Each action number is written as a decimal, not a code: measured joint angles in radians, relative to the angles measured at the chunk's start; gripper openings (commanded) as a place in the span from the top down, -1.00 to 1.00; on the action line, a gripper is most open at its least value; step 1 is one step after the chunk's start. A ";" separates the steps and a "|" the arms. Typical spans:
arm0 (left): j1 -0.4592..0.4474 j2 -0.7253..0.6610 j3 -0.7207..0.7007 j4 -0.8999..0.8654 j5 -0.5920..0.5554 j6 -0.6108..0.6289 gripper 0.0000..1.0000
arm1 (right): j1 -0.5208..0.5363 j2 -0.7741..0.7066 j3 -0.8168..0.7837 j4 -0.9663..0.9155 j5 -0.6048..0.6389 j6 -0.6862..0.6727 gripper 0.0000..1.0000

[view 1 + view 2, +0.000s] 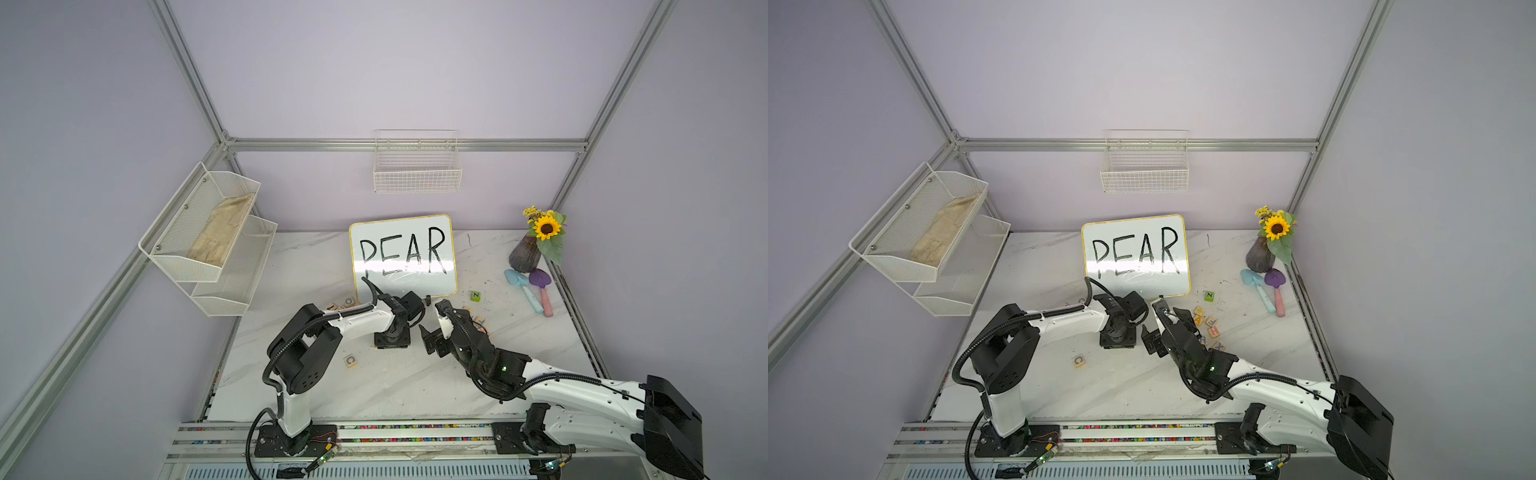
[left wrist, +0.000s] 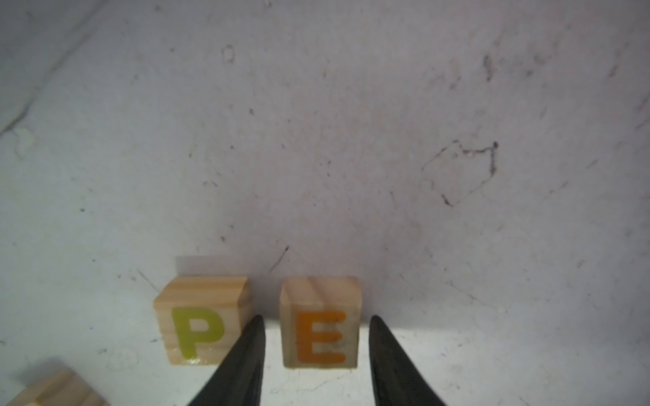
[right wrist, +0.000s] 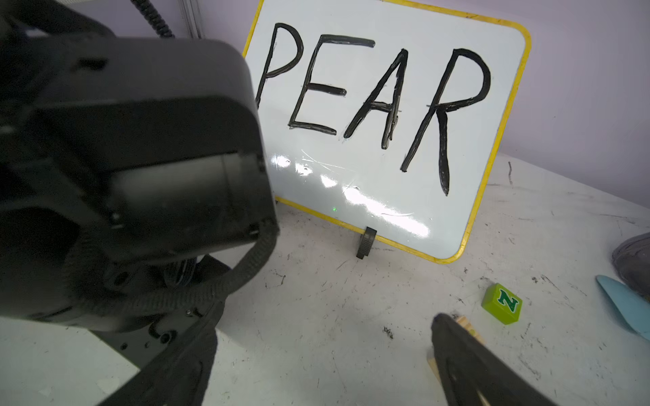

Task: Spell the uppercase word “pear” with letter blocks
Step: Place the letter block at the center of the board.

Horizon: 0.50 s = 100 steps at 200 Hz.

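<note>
Two blocks down: P block [image 2: 202, 318] and E block [image 2: 320, 321] stand side by side on the table [image 2: 351, 140], a narrow gap between them
Left gripper [image 2: 316, 318]: jaws slightly parted, straddling the E block with a sliver clear on each side; one finger sits in the gap next to P
Right gripper [image 1: 1152, 338]: jaws wide, nothing seen between them
Next letter: A looks to lie in the loose cluster [image 1: 1208, 326] beside the right arm, so that arm is nearer
Slot: bare table on E's side away from P
</note>
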<state>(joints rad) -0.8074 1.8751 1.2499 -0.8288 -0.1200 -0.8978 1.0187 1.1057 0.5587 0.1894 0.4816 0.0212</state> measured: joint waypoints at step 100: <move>0.000 -0.025 0.045 -0.004 -0.004 0.019 -0.04 | -0.010 -0.001 0.000 0.000 0.001 0.000 -0.95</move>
<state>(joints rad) -0.8074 1.8503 1.2949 -0.8330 -0.1242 -0.8791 1.0092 1.1046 0.5587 0.1894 0.4828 0.0212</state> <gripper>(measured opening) 0.520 0.975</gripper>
